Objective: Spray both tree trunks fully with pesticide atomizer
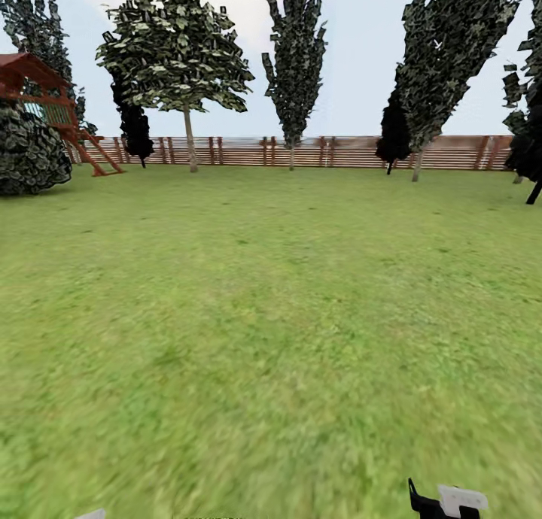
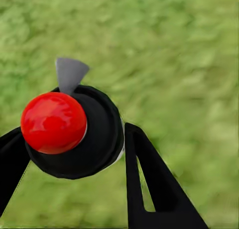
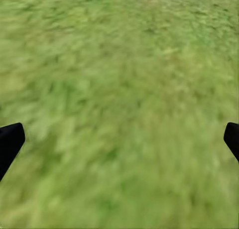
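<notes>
Item, nearest: right gripper (image 1: 444, 502), black with a pale plate, showing at the bottom edge of the head view over the lawn (image 1: 271, 316). In the right wrist view its two black fingertips (image 3: 10, 142) are sitting far apart at opposite sides of the picture, with only grass (image 3: 119, 109) lying between them; the jaws are standing wide and holding nothing.

Item: left gripper (image 2: 74, 154), seen in the left wrist view. Its black fingers (image 2: 149, 184) are pressing against both sides of the atomizer (image 2: 74, 132), a black rounded body with a glossy red ball (image 2: 54, 122) on top and a grey nozzle (image 2: 69, 73) projecting past it. The atomizer is hanging above the grass, clamped between the fingers.

Item, far: brown slatted fence (image 1: 301, 150) running along the far edge of the lawn. Trees are standing before it, among them a broad leafy tree (image 1: 177, 45) on a thin pale stem, a narrow columnar tree (image 1: 295, 53), and a leaning one (image 1: 444, 45).

Item, far left corner: red wooden play frame (image 1: 45, 101) and, just beside it, a round dark bush (image 1: 30, 150).
</notes>
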